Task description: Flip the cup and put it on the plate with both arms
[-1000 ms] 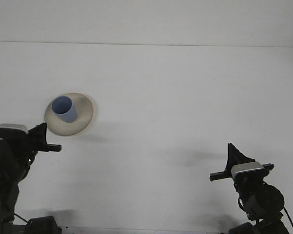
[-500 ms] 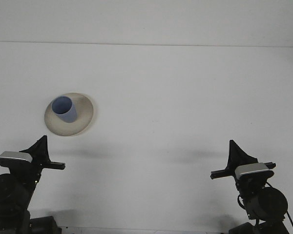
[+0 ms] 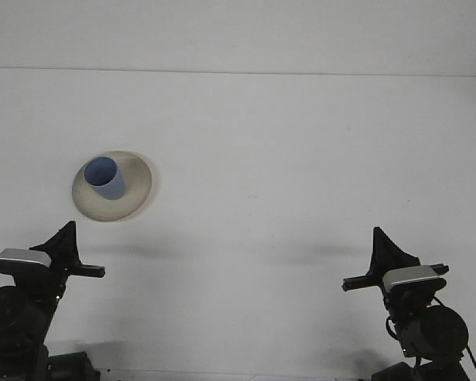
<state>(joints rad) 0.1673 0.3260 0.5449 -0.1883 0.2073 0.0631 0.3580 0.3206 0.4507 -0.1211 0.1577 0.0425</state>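
- A plain white counter (image 3: 301, 159) fills our view.
- The cup (image 3: 105, 178) stands mouth-up on the plate (image 3: 135, 194), so we judge the task done.
- Our left end effector (image 3: 63, 242) and right end effector (image 3: 385, 255) sit well apart from it; finger spread we cannot tell.

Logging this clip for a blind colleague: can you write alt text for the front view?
A blue cup stands mouth-up on a beige plate at the left of a white table. Both robot arms sit low near the front edge, the left gripper below the plate, the right gripper far right, neither touching anything.
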